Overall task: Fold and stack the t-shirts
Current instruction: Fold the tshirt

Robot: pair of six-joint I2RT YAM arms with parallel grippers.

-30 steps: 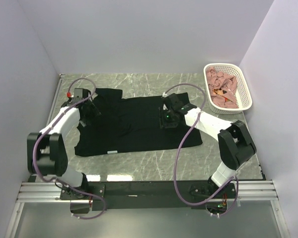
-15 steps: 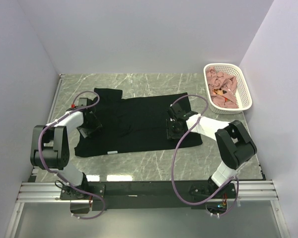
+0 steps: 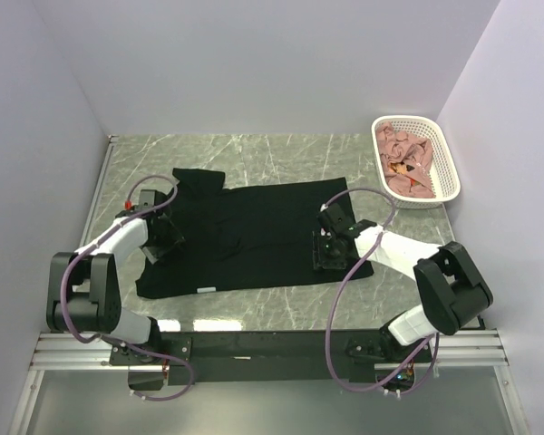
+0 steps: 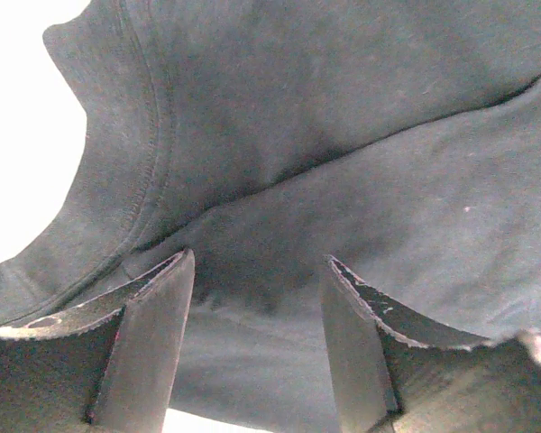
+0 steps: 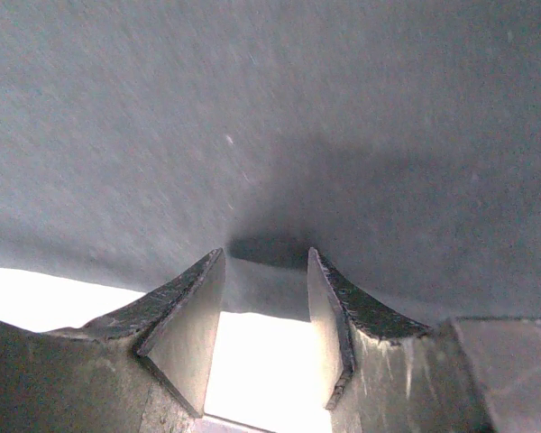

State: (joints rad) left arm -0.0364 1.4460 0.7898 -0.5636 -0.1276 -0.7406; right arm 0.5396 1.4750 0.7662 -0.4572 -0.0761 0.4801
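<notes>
I work in a robot test cell, the sort found in a lab. Plain white panels [image 3: 272, 63] box in the surface [image 3: 254, 154] along its far, left and right edges. My left arm [image 3: 118, 237] and right arm [image 3: 403, 249] are bolted to a bare aluminium rail [image 3: 272, 343] at the near edge, and purple cables [image 3: 329, 313] loop loose beside them. The surface is a marble-print sheet. Laundry is the one homely touch: a black t-shirt [image 3: 245, 227] spread flat mid-surface, and a white lattice basket [image 3: 451, 168] of pink cloth [image 3: 406, 163] in the far right corner.
</notes>
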